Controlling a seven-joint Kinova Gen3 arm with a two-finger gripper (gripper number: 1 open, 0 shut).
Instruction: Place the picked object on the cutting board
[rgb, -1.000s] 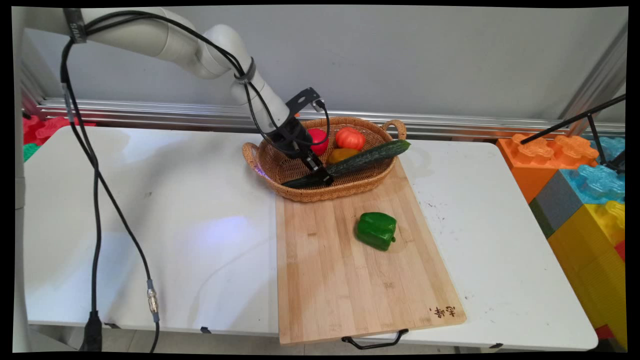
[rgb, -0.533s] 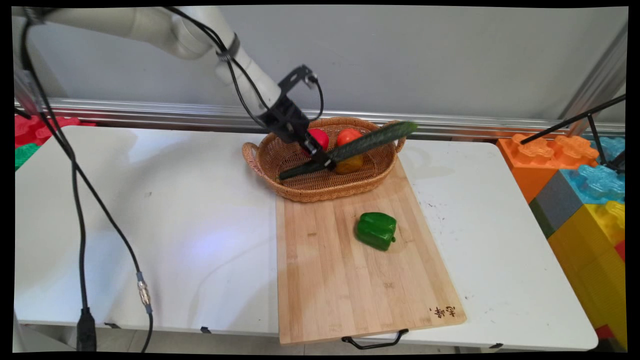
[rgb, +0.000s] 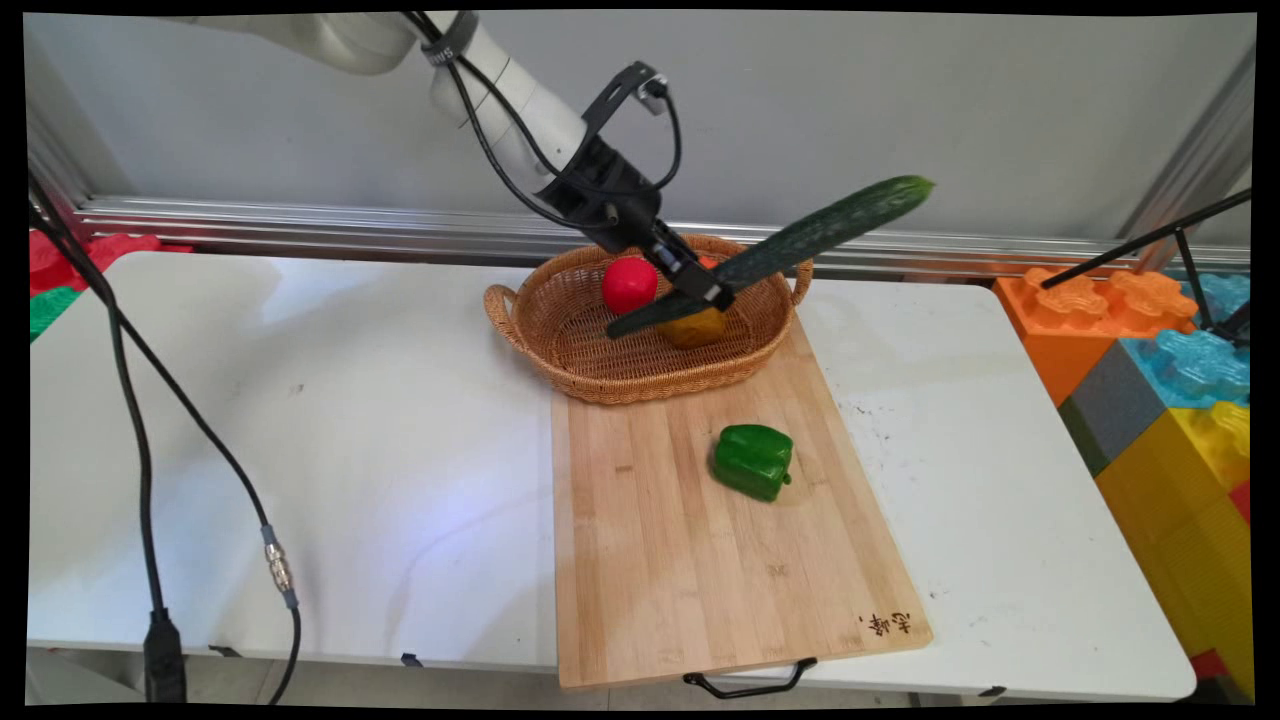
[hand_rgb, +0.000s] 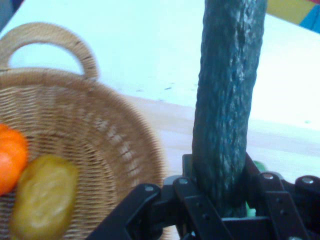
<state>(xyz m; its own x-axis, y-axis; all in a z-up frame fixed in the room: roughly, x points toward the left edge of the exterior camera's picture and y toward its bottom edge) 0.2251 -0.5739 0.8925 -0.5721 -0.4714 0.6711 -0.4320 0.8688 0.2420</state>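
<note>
Item 1: gripper (rgb: 712, 296), black, 2 fingers closed around the cucumber (rgb: 800, 243) near its lower end; hand view shows the jaws clamped on both sides of it.

Item 2: cucumber, long, dark green, held in the air above the wicker basket (rgb: 640, 370), tilted, free end up and to the right.

Item 3: basket contents: red ball-shaped fruit (rgb: 630, 285), yellowish fruit (rgb: 695, 327), orange fruit (hand_rgb: 11, 157).

Item 4: green pepper (rgb: 753, 460) on the cutting board (rgb: 690, 560), apart from the basket.

Risk: off-centre grip; the long free end could lever the cucumber round in the jaws, or slip it out onto the basket.
</note>
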